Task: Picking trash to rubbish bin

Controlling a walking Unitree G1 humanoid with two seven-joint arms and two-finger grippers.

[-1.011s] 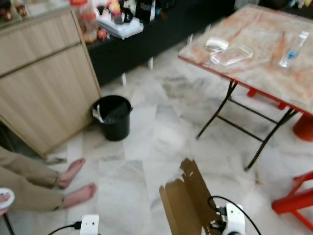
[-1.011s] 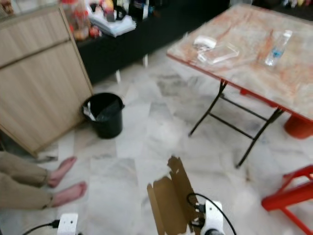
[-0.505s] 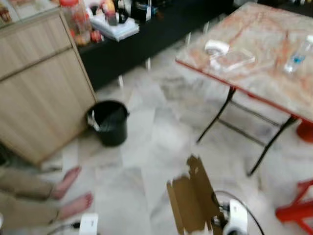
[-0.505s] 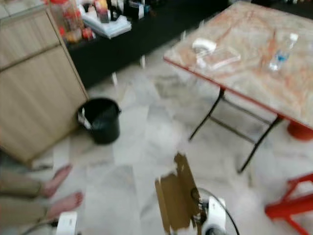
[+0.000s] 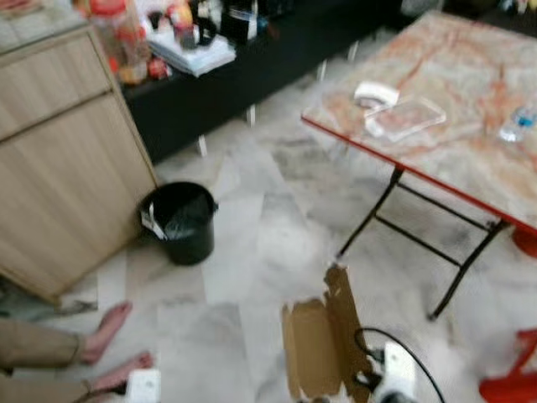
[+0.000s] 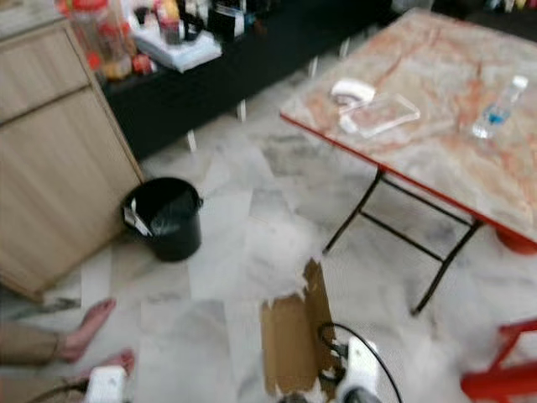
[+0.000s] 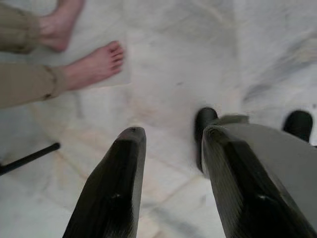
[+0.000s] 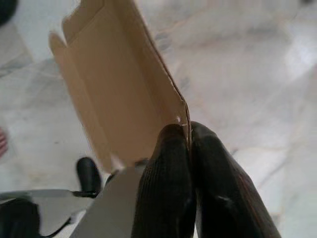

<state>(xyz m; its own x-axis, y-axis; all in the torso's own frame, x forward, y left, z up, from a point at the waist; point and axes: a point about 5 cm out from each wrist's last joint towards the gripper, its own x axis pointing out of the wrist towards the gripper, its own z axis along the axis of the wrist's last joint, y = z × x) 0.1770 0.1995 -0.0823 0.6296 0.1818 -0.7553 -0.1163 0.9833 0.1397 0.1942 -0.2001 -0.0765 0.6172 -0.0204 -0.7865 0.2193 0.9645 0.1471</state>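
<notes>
I carry the torn cardboard piece (image 8: 116,94), pinched in my right gripper (image 8: 189,136); left gripper (image 7: 171,141) is released. The black bin (image 5: 179,220), I think, waits ahead-left; next I walk there.

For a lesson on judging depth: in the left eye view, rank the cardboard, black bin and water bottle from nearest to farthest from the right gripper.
1. Cardboard: clamped in the right gripper.
2. Black bin: on the floor, ahead and left, by the cabinet.
3. Water bottle: on the table, far right.
</notes>
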